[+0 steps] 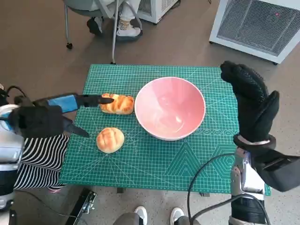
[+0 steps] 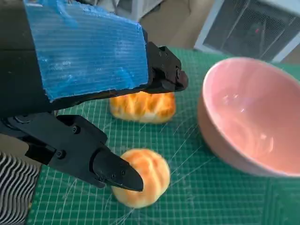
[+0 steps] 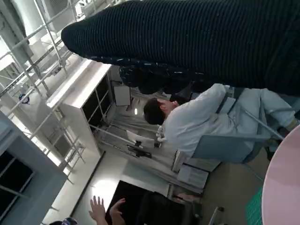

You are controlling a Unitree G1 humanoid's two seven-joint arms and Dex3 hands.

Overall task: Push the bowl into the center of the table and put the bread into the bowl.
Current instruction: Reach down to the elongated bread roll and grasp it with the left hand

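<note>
Overhead, green cutting mat (image 1: 154, 159) on table.

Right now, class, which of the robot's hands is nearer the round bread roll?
Left. The left hand hovers just beside the round bread roll, while the right hand is raised beyond the pink bowl.

The pink bowl (image 1: 170, 108) sits upright and empty near table centre. Two golden bread rolls lie outside it: one (image 1: 118, 104) at nine o'clock, another (image 1: 110, 139) at eight.
</note>
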